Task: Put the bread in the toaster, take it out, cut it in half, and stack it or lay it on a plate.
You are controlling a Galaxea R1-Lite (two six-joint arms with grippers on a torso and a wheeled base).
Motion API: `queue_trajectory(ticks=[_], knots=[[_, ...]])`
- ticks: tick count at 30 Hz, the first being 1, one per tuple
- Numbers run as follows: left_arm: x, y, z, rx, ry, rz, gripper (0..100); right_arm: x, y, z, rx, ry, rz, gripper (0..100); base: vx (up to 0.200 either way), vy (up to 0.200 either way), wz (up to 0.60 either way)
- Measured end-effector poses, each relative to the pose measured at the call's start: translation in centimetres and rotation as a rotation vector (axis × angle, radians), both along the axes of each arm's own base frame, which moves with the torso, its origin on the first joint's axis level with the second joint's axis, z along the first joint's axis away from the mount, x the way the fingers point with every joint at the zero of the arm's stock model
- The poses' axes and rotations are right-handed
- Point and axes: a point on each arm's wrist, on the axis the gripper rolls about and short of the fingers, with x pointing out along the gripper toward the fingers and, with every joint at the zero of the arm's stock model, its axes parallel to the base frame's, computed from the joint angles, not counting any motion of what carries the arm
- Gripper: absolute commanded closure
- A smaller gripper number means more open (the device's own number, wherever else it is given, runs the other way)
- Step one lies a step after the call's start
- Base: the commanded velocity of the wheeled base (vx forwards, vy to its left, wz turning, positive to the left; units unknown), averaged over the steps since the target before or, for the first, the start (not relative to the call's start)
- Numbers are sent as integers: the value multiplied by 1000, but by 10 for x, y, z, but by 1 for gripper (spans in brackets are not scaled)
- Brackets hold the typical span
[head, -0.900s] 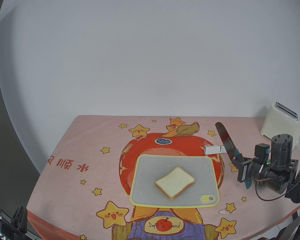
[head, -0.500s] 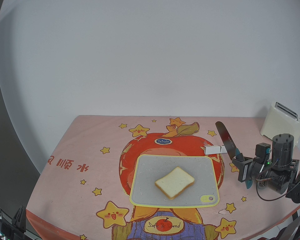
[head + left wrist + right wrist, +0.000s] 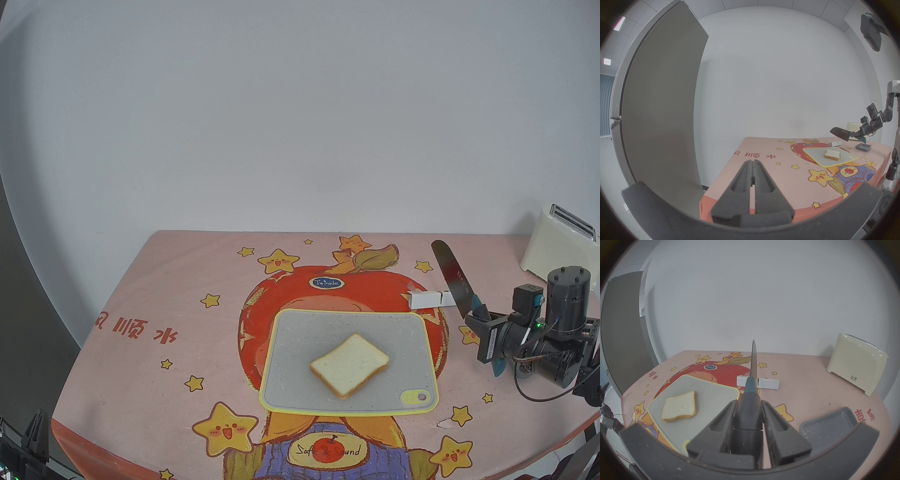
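Note:
A slice of bread [image 3: 349, 364] [image 3: 678, 405] [image 3: 832, 154] lies flat on the grey cutting board [image 3: 300, 350] [image 3: 706, 396] at the middle of the table. My right gripper [image 3: 489, 340] [image 3: 749, 415] hovers to the right of the board, shut on the handle of a knife [image 3: 454, 277] [image 3: 753, 362] whose dark blade points up and away. The cream toaster [image 3: 562, 240] [image 3: 856, 363] stands at the far right corner. A grey plate [image 3: 829, 427] rests on the table near the right gripper. My left gripper [image 3: 753, 178] is shut and empty, off the table's left side.
A small white knife rest [image 3: 430, 299] [image 3: 765, 382] sits just beyond the board's far right corner. The pink cartoon tablecloth [image 3: 187, 300] covers the table, with free room on its left half. A white wall stands close behind.
The right arm has shifted slightly to the right with the knife. The bread and board have not moved.

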Motion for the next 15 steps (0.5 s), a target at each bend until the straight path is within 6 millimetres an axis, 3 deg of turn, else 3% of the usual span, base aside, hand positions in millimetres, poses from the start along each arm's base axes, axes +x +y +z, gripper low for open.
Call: queue_trajectory(ticks=[9, 15], knots=[[0, 0, 5, -3, -45, -26, 100, -1, -1, 3, 6, -11, 1, 100, 0, 0, 0], [-6, 0, 34, -10, -335, -2, 100, -2, -1, 4, 9, -15, 1, 100, 0, 0, 0]])
